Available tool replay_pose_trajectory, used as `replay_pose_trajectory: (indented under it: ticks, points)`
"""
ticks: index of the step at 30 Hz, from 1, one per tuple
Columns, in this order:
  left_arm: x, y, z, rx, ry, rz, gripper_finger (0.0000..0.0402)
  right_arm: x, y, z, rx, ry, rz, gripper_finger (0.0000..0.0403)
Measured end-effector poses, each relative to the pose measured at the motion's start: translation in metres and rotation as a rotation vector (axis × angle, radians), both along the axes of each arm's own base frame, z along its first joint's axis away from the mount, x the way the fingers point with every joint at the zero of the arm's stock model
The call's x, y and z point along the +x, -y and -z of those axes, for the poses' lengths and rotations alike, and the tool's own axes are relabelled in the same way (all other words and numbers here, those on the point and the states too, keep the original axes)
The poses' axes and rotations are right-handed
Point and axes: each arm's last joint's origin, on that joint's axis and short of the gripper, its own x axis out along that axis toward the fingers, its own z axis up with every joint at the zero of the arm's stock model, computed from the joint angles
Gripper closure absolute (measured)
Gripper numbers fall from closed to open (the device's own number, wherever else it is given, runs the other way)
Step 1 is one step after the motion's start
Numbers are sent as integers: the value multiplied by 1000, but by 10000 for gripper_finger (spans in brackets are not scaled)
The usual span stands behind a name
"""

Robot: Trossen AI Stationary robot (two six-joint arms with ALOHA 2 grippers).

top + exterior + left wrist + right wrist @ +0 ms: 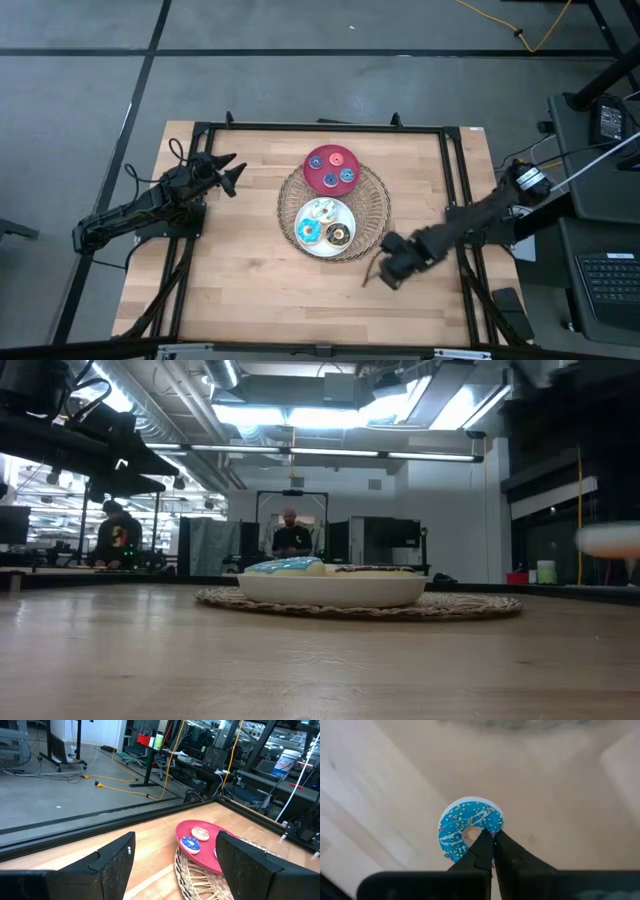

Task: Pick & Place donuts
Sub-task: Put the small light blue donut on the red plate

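My right gripper (385, 272) is low over the table's near right part, beside the wicker tray (375, 205). In its wrist view its fingers (489, 840) are shut at a blue sprinkled donut (462, 827) with a white underside. Other donuts lie on the red plate (312, 180) and on the white plate (300, 215), and both plates rest on the tray. In the left wrist view, a blue donut (190, 844) and a pale one (201, 833) lie on the red plate. My left gripper (232, 172) waits open above the table's left side, pointing at the tray. My right gripper meets the blue donut at the near side of its ring, the closed fingertips (482, 842) reaching to the edge of its hole (470, 835). The donut's iced face is turned toward the wrist camera. The fingers cover the place of contact, so the kind of hold does not show.
The wicker tray (470, 603) with the white plate (330, 588) sits mid-table. A black frame runs along the table's edges (320, 128). Bare wood lies near and to the left of the tray. People stand in the room far behind the table.
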Motion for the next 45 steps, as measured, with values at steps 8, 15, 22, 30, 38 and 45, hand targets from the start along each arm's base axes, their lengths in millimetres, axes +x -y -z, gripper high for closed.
replay_pose_trajectory:
  ticks: [8,15,22,30,38,45]
  points:
    - [0,0,0,0,0,0,135,56,53,-22,-38,8,-75,391]
    - [0,0,0,0,0,0,135,111,110,-33,-69,37,-110,390]
    - [0,0,0,0,0,0,135,159,169,-46,-106,104,-115,390]
    - [0,0,0,0,-1,0,135,199,229,-49,-147,120,-138,390]
    - [0,0,0,-1,-1,1,135,230,265,-23,-149,109,-165,389]
    - [0,0,0,-1,-1,1,135,236,279,12,-126,29,-184,389]
